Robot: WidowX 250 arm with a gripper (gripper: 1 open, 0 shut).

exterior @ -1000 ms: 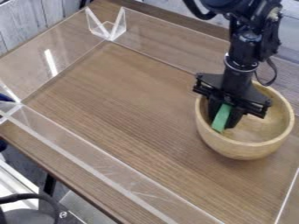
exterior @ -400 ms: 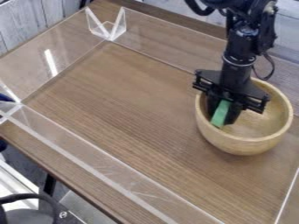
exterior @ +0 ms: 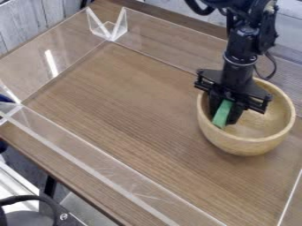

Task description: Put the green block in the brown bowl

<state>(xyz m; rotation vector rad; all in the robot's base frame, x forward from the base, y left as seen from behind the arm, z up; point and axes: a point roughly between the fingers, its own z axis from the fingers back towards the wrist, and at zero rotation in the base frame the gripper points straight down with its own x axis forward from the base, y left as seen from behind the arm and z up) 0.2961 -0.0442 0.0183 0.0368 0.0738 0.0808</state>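
The brown bowl (exterior: 250, 132) sits at the right side of the wooden table. My gripper (exterior: 230, 113) points straight down into the bowl's left half. It is shut on the green block (exterior: 222, 116), which stands nearly upright between the black fingers with its lower end inside the bowl. Whether the block's lower end touches the bowl's floor is hidden by the near wall.
A clear acrylic wall (exterior: 71, 141) runs along the table's front and left edges. A small clear stand (exterior: 108, 25) sits at the far corner. The wooden tabletop (exterior: 118, 97) stretches left of the bowl.
The arm and bowl have shifted very slightly in view; the gripper stays shut on the green block inside the bowl.
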